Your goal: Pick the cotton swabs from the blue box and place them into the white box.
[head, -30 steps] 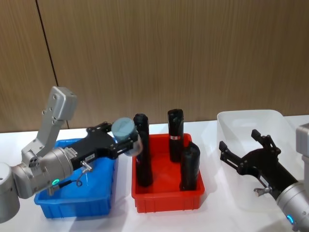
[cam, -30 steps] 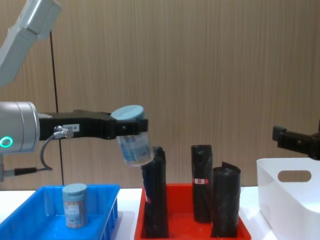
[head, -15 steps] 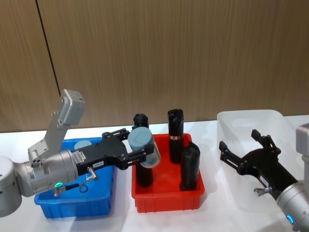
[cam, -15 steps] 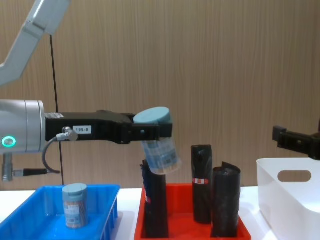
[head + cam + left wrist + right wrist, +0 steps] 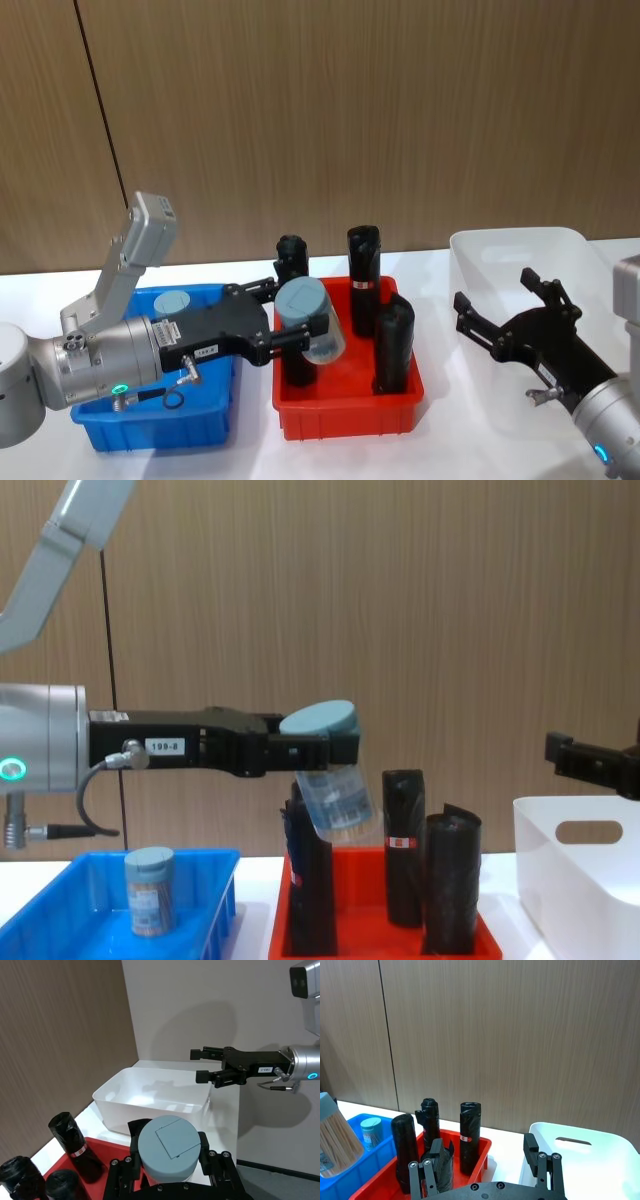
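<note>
Chest view shows your left tool (image 5: 335,748) clamped on the tilted swab jar (image 5: 335,800) just over the black rolls (image 5: 402,850); clipping one could knock it loose. Your right tool (image 5: 493,290) hangs open by the white box (image 5: 560,880).

- Held cotton swabs jar (image 5: 335,802): label below the left fingers (image 5: 345,750) too blurred to read.
- Black roll (image 5: 297,368): middle hidden behind that jar.
- White box (image 5: 515,238): near wall hidden under right fingers (image 5: 478,322).

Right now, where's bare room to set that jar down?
The white box is bare inside its walls. The blue box has free floor beside its one jar. The red tray is crowded with black rolls, below the left gripper's held jar.
</note>
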Tool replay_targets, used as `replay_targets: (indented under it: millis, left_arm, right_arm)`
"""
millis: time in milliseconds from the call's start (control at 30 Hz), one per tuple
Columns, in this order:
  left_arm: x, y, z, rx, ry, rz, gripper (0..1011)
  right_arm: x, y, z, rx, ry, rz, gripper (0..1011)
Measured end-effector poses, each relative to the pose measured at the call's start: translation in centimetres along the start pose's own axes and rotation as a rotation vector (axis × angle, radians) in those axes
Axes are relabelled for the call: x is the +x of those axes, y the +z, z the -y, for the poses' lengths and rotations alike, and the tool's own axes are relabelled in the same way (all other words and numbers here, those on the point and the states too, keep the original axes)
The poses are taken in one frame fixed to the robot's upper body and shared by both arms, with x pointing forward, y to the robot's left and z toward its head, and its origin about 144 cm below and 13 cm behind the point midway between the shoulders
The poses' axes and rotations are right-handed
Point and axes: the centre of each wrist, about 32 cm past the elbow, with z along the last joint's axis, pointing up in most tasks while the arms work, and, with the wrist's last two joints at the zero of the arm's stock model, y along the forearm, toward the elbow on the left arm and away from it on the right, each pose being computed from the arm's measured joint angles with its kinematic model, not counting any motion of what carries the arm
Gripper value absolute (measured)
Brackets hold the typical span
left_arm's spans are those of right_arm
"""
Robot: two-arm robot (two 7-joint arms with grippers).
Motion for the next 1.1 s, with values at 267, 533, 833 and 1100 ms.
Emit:
replay_targets:
  millis: [267, 533, 833, 1100]
  left_arm:
    - [0.1, -0.1, 0.0, 0.000, -0.020, -0.002, 660]
    - [0.1, -0.1, 0.0, -0.001, -0.030, -0.003, 660]
    - [0.1, -0.1, -0.1, -0.001, -0.036, -0.003, 660]
    - [0.1, -0.1, -0.1, -0.001, -0.038, -0.004, 660]
  right_arm:
    - [0.0, 0.0, 0.0, 0.000, 0.000, 0.000, 1002]
    - [0.2, 0.3, 0.0, 0.001, 0.027, 0.007, 1002]
    - [0.6, 1.4, 0.0, 0.004, 0.118, 0.010, 1001]
    - [1.0, 2.5, -0.3, -0.004, 0.218, 0.002, 1002]
